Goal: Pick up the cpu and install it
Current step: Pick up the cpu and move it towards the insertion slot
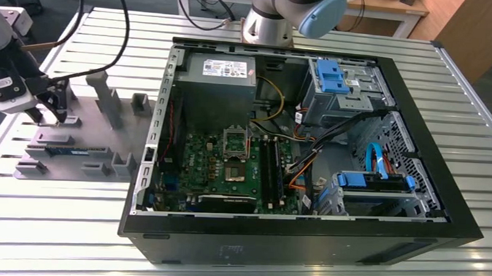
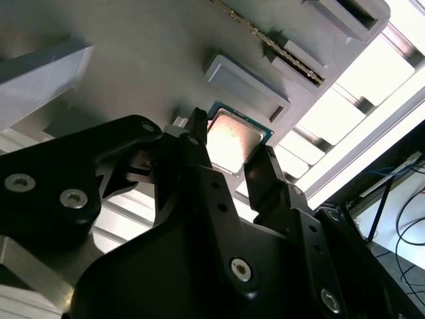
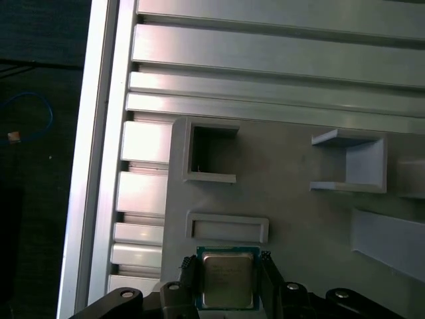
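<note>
Grey tray (image 2: 133, 60) lies below the held cpu (image 2: 232, 141), edges seemingly masked by the gripper (image 2: 233, 131).

Ribbed metal table (image 1: 54, 229), wooden desk (image 1: 395, 7) beyond it

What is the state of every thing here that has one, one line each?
cpu: held in the gripper just over the grey fixture, metal top up, not installed.
gripper: low, holding the cpu.
computer case: side open, inside exposed.
memory stick: set in a fixture slot.
</note>
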`<state>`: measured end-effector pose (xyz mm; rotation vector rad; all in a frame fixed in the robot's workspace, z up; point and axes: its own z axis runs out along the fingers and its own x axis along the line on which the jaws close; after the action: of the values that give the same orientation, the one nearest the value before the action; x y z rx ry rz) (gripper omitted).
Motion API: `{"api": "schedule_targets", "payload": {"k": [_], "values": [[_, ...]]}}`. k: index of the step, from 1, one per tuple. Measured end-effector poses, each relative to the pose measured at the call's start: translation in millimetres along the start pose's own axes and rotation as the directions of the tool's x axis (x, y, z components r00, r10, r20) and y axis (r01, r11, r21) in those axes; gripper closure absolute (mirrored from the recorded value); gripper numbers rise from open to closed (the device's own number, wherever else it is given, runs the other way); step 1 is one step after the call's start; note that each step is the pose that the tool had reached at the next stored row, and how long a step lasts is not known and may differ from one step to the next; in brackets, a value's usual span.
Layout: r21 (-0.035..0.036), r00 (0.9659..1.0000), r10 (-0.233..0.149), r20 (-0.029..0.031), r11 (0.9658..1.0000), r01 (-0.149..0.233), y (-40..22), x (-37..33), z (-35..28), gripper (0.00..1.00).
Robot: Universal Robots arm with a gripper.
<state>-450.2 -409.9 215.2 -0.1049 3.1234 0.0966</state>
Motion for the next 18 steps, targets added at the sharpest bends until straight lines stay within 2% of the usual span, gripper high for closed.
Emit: {"api": "schedule_targets", "payload": {"k": [14,18], "values": [[-0.0001,1.0000,0.000,0.0001,1.0000,0.000,1.3,-0.4,-21.7,0.53],[-0.0002,1.0000,0.000,0.0004,1.0000,0.000,1.4,-0.5,-23.1,0.53]]}}
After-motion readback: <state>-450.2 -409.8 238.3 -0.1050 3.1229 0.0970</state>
